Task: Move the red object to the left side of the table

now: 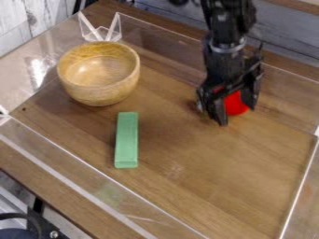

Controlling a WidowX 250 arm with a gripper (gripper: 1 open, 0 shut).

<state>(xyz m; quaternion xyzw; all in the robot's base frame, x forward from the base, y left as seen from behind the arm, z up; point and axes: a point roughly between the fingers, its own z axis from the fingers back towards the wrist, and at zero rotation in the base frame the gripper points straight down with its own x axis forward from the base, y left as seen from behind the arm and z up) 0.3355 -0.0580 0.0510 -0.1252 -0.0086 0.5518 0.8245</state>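
The red object (237, 105) is a small round toy fruit lying on the right half of the brown wooden table (187, 154). My black gripper (228, 103) points down over it with its jaws open. One finger stands to the left of the fruit and the other at its right, so the fruit sits between them. The fingers hide the green tip and much of the fruit. Whether the fingers touch the fruit I cannot tell.
A wooden bowl (99, 73) stands at the back left. A flat green block (127, 139) lies lengthwise near the middle. Clear plastic walls (75, 182) edge the table all around.
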